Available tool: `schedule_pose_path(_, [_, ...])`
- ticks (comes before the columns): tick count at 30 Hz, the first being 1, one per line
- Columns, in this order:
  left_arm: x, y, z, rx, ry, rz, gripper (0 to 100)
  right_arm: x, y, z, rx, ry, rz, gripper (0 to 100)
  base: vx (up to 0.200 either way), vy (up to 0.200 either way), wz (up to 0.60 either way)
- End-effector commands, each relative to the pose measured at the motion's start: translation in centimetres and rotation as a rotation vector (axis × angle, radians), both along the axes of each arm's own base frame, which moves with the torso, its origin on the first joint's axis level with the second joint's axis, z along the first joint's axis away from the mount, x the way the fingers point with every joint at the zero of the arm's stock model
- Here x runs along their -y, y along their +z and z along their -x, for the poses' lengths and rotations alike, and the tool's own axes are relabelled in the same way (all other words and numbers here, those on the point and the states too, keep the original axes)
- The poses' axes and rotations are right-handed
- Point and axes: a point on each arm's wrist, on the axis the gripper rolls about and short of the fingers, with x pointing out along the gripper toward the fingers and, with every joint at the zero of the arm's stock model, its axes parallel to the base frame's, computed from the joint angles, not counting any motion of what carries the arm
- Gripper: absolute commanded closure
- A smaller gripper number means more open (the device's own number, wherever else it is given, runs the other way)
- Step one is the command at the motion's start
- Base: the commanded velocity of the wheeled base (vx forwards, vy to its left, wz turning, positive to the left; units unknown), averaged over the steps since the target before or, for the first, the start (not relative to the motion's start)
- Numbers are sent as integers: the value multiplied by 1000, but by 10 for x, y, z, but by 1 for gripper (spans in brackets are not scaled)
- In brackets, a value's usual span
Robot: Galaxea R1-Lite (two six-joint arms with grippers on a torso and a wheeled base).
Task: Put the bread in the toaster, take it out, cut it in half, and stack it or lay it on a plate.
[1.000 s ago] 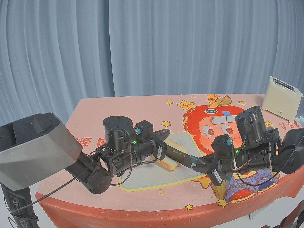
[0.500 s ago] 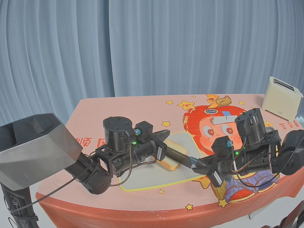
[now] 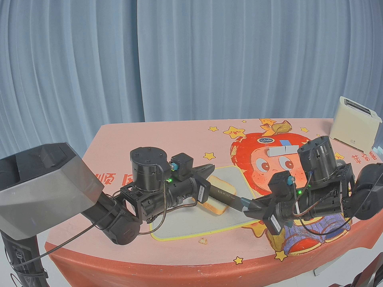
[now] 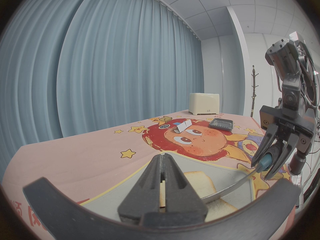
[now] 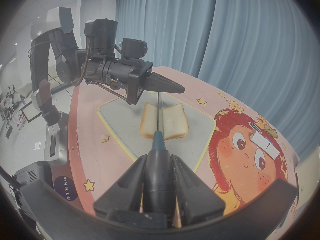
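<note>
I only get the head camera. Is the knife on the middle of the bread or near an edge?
Observer: The right wrist view looks straight along the knife. Its blade sits down the middle of the bread slice, with about the same amount on each side.
Operator: Is there a plate somewhere?
Observer: The left wrist view shows a dark tray lying near the toaster.
Operator: Is the left gripper pinching the bread?
Observer: No. In the right wrist view the left gripper is shut on nothing, with its tip over the slice's far edge. I cannot tell if it touches.
</note>
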Motion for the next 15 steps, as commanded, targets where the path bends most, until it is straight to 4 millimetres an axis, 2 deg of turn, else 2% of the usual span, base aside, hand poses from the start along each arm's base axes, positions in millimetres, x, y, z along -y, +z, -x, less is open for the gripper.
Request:
schedule_pose_path(1, [0, -2, 0, -3, 0, -2, 100, 0, -1, 0, -4, 1, 4, 100, 0, 0, 0])
schedule_pose_path(7, [0, -5, -1, -11, 0, -8, 100, -1, 6, -1, 20, 0, -13, 100, 0, 0, 0])
schedule_pose_path(15, [0, 3, 0, 17, -3, 13, 100, 3, -4, 4, -14, -1, 11, 100, 0, 0, 0])
